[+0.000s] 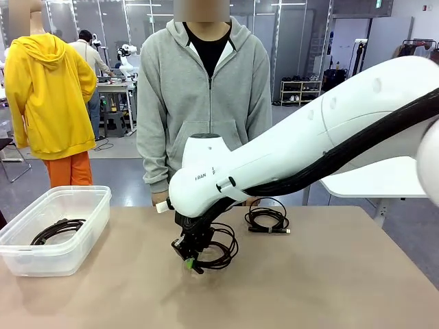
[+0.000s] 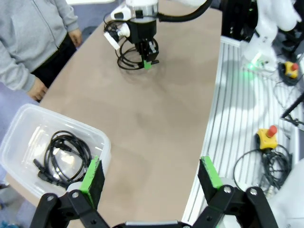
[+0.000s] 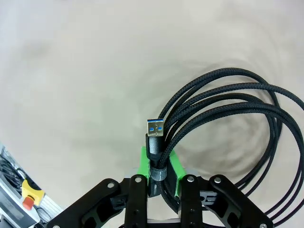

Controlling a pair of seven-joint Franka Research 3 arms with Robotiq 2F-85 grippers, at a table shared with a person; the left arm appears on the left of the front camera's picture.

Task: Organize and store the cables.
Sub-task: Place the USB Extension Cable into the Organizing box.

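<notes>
My right gripper is down at the middle of the table, shut on a coiled black cable. In the right wrist view the green pads pinch the cable just below its blue USB plug, and the braided loops spread to the right. A second coiled cable lies on the table farther back, in front of the person. A third cable lies in the clear plastic bin at the left, also seen as the cable in the bin in the left wrist view. My left gripper hangs open above the table's near edge beside the bin.
A person in a grey hoodie stands at the far edge, one hand near the table. Beyond the table's edge a slatted metal surface holds an emergency-stop button and loose cords.
</notes>
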